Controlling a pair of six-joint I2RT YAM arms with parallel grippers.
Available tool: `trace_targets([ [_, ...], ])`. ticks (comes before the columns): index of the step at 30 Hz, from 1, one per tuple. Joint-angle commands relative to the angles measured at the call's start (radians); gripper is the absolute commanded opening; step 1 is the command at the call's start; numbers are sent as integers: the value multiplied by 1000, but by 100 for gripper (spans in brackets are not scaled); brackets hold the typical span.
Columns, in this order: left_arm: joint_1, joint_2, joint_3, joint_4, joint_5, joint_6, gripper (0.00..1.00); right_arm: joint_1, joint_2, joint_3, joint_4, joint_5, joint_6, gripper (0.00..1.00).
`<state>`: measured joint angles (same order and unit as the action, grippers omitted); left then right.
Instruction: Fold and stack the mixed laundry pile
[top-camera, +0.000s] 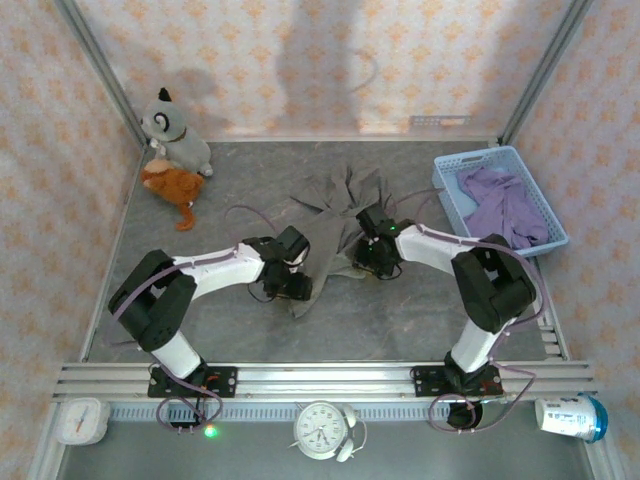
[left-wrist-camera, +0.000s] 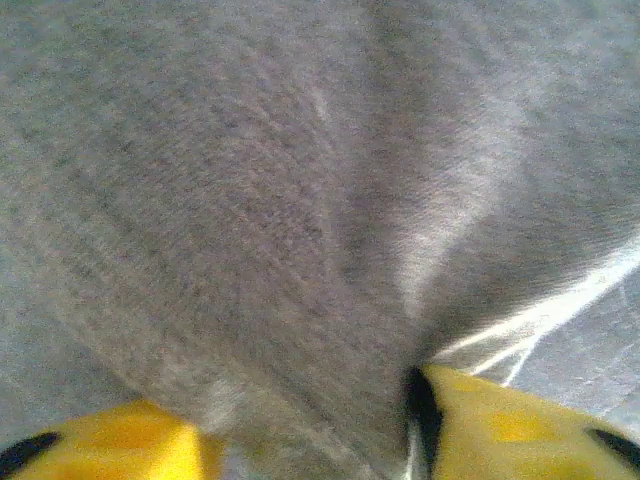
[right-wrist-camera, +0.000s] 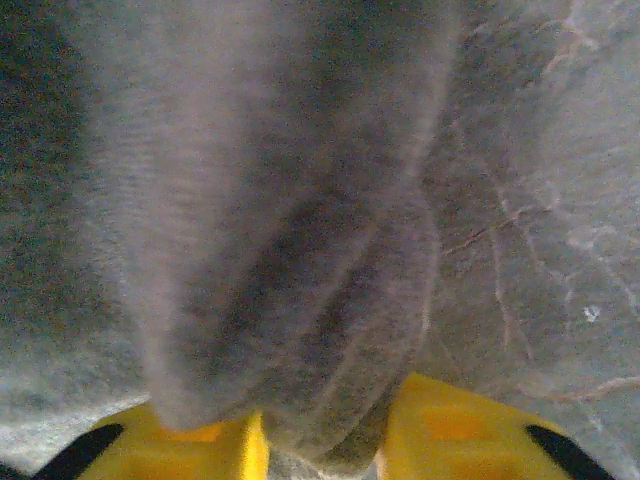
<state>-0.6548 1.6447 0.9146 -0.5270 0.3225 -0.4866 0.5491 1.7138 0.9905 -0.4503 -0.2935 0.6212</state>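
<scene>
Two separate pinches on one soft cloth are where the risk is judged to lie. The taupe garment (top-camera: 335, 215) is spread in the middle of the worktop (top-camera: 420, 320), and its near end is being gripped by both arms. One ridge of cloth lies between the closing left fingers (top-camera: 292, 285) and another between the right fingers (top-camera: 375, 262).

In the left wrist view the yellow fingers are seen set fairly wide with a gathered fold between them, so that hold, not yet closed, is judged the looser. In the right wrist view a thicker bunch is squeezed between fingers set nearer together. If the cloth is lifted or drawn over unevenly, the looser corner could be lost and the fold skewed. More than one layer may be caught in the right pinch, though this cannot be told; a crumpled edge would then be carried into the fold. The far end is fanned into creases, which could be dragged along rather than flattened.

The lavender garment (top-camera: 500, 205) is heaped in the blue basket (top-camera: 480, 157) at the right, well apart from the taupe one, so stacking is judged far off.

Both arms are reached forward and bent inward at the elbow. The wrists are pitched down and the fingers are set low at the cloth, near each other.
</scene>
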Motion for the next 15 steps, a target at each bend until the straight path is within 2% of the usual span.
trace_targets([
  [1,-12,27,59,-22,-88,-20,26,0,-20,5,-81,131,-18,9],
  [2,-11,24,72,-40,-116,-23,13,-1,-39,5,-106,159,-31,0],
  [3,-8,17,90,-56,-144,-31,0,-2,-57,7,-136,185,-41,0],
  [7,37,-23,150,-91,-188,-84,0,-30,-118,36,-237,244,-92,0],
  [10,106,-61,253,-138,-189,-95,0,-69,-171,108,-304,267,-137,0],
  [13,180,-82,425,-206,-184,-56,0,-110,-197,259,-370,271,-197,0],
  [15,223,-72,587,-271,-187,2,0,-134,-181,422,-434,276,-240,0],
])
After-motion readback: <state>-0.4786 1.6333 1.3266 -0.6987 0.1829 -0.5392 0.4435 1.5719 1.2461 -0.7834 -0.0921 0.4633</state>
